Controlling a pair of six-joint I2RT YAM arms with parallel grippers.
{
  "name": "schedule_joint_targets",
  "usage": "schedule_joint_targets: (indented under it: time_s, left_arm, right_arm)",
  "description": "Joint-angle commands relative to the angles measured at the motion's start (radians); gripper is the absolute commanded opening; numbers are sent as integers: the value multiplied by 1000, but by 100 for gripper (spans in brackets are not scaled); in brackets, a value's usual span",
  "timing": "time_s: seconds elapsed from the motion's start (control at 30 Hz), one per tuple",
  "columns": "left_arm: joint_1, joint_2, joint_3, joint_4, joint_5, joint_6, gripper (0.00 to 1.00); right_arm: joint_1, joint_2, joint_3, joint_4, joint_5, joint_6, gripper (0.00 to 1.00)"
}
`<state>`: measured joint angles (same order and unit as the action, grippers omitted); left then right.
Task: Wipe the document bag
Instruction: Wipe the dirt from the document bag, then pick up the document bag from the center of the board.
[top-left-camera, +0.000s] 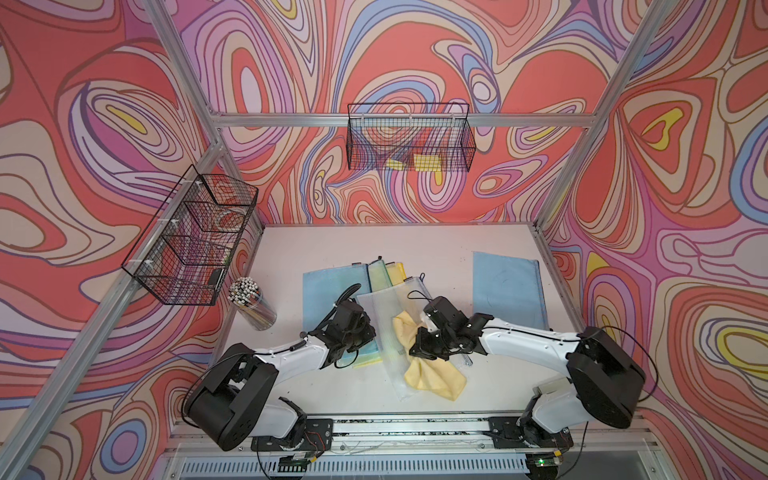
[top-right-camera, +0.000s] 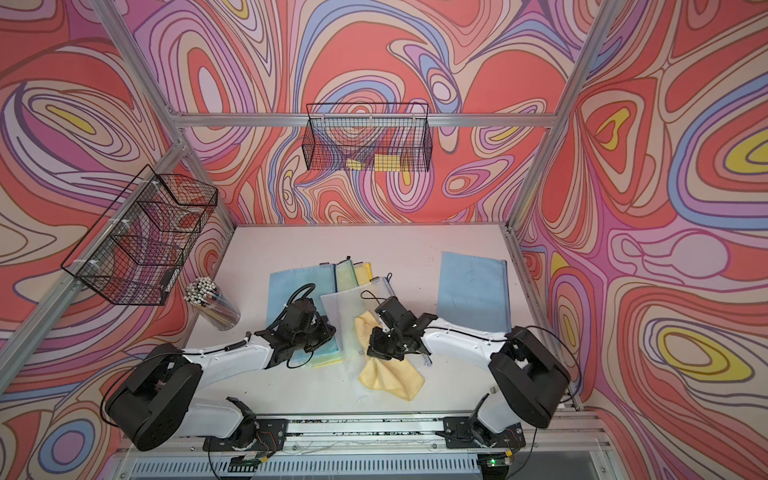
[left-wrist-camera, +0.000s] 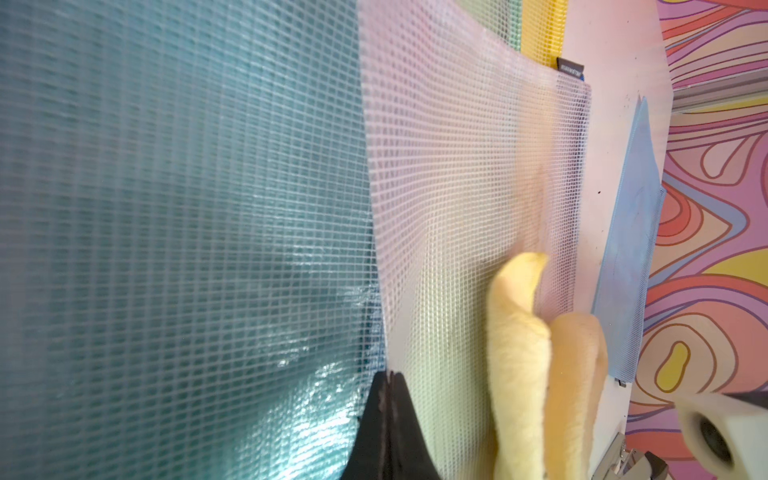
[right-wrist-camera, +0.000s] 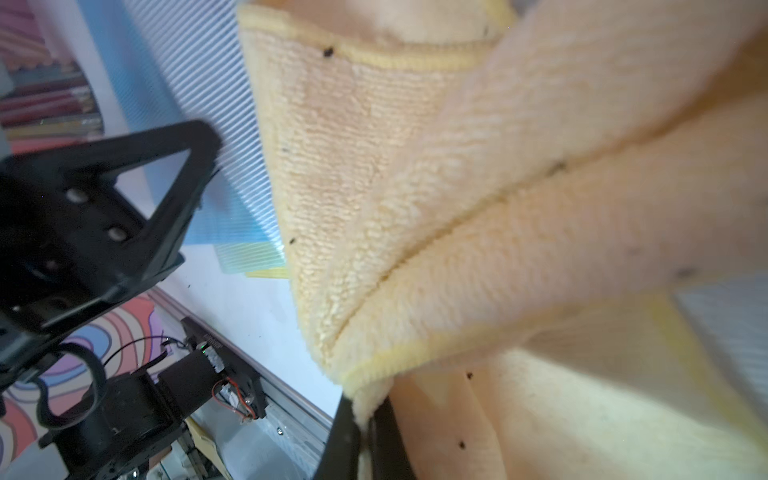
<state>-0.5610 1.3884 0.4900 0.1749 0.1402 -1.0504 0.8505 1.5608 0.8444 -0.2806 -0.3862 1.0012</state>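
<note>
The left arm reaches low across the fanned stack of blue, green and yellow mesh pouches (top-left-camera: 332, 286). Its left gripper (left-wrist-camera: 388, 401) is pinched tight on an edge of the translucent white grid-mesh document bag (top-left-camera: 380, 309). The bag lies askew, overlapping the stack's side nearest the right arm. That arm bends down over the bag, right gripper (right-wrist-camera: 365, 419) clamped on the crumpled yellow microfibre cloth (top-left-camera: 432, 376), which rests on the bag just beside the stack.

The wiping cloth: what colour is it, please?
The cloth is pale yellow, clearest in the right wrist view.
</note>
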Motion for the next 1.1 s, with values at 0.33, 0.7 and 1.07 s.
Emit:
schedule_joint_targets:
  time_s: [0.33,0.7,1.07]
  left_arm:
    - [12,-24,15,-40,-19,18,0]
    - [29,-70,13,-91,-27,41,0]
    - [31,-174,330,-472,-59,243,0]
  right_arm:
    - [-32,41,-204,167,-19,126,0]
    - [-548,-252,-419,-173,-25,-174,0]
    - [-568,-503,-173,-389,39,-184,0]
